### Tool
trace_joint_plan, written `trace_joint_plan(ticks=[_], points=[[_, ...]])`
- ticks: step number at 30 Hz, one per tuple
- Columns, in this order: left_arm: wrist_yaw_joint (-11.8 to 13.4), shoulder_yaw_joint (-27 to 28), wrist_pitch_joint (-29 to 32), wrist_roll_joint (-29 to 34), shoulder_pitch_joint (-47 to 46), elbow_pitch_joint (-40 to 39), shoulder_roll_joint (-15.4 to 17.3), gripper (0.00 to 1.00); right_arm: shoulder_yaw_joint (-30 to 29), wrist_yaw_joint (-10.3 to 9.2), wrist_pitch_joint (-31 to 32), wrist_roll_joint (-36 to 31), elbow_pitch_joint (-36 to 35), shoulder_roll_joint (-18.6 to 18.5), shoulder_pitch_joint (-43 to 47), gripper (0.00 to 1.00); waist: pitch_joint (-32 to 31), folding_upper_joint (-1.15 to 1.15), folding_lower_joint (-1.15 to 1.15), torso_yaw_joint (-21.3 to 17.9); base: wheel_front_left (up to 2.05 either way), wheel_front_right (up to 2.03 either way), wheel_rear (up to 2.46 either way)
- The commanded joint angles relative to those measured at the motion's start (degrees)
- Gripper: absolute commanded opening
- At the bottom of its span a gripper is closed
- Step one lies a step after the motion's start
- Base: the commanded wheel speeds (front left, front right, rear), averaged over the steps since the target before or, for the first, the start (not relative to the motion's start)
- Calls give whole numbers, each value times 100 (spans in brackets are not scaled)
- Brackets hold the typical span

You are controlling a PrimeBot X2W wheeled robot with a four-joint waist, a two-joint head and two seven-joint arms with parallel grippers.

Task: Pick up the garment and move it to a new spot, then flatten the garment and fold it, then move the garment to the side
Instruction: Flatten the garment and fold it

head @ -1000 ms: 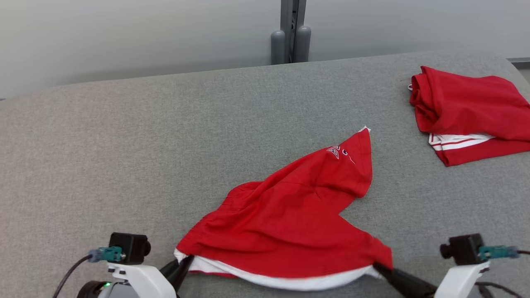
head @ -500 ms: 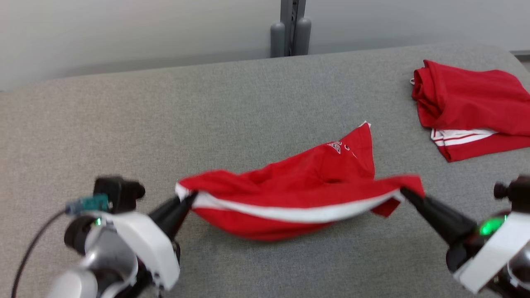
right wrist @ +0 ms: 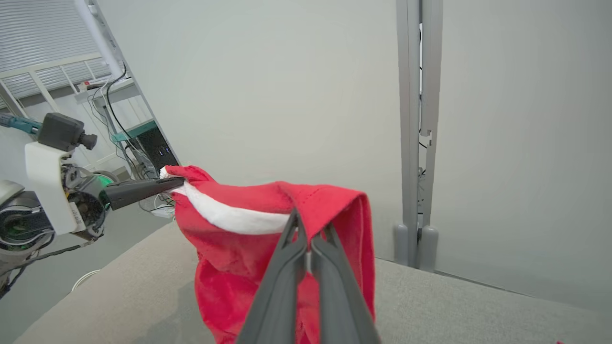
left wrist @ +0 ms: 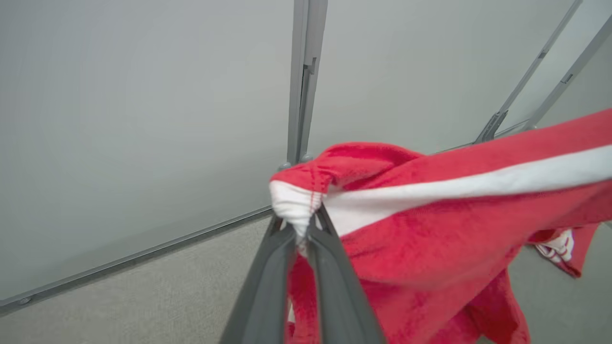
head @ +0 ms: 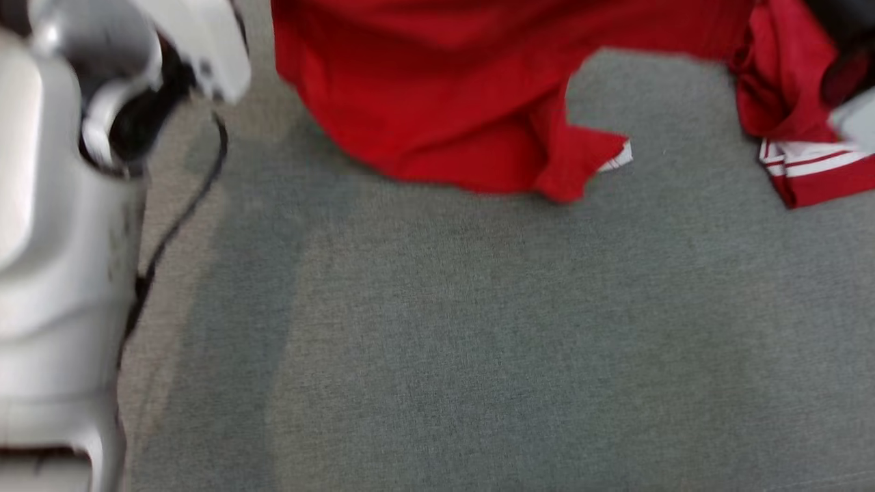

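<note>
The garment (head: 465, 89) is a pair of red shorts with a white side stripe. It hangs stretched between both grippers above the grey surface (head: 478, 342), and one leg's hem trails down onto or just above the cloth. My left gripper (left wrist: 302, 228) is shut on one bunched corner of the waistband. My right gripper (right wrist: 308, 229) is shut on a leg hem at the other end of the stripe, red cloth draped over its fingertips. The right wrist view also has the left gripper (right wrist: 167, 183) pinching the far end of the white stripe. In the head view my pale left arm (head: 68, 205) fills the left edge.
A second red garment with white stripes (head: 813, 171) lies folded at the right, close to the hanging one. A dark cable (head: 178, 225) runs down beside the left arm. A grey post (right wrist: 413, 143) stands against the wall behind the surface.
Both grippers have risen with the white-striped side, lifting the garment off the surface so it hangs. The head camera has tilted down and closer, so the whole picture has shifted.
</note>
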Motion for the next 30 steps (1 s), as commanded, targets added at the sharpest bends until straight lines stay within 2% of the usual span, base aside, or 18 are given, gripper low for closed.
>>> trace_joint_plan(ticks=[1,4,8,11,15,19,25,28,30], points=[[-35,22,-49,64,-393,194,18,0,109,3,-42,-54,146,-57,-340,0,518,0,0,-12,0,0,0],[-33,-48,-254,284,-1432,779,3,0,260,3,-219,119,576,-4,-1404,0,880,0,0,-3,0,0,0],[-43,-172,-733,633,-2588,1540,57,0,255,2,-883,269,1282,150,-2632,0,1237,0,0,-18,0,0,0],[101,2,-1326,606,-3254,1984,-65,0,221,1,-1412,355,1706,183,-3319,0,1420,0,0,-5,0,0,0],[115,37,-1935,692,-3694,2558,-81,0,483,0,-1773,507,1967,159,-3797,0,1584,0,0,49,0,0,0],[46,-10,-2058,624,-3745,2980,-156,0,875,0,-1897,654,1968,81,-3839,0,1620,0,0,94,0,0,0],[-105,-307,-1681,402,-3366,3770,-181,0,1974,1,-1666,832,1989,-214,-3347,0,1533,0,0,177,0,0,0],[-137,-519,-1286,-34,-2887,3927,-311,0,2632,2,-1491,885,1959,-388,-2940,0,1314,0,0,203,0,0,0],[-142,-862,-903,-361,-2507,3790,-202,0,3015,2,-1418,992,1807,-516,-2645,0,1109,0,0,211,0,0,0]])
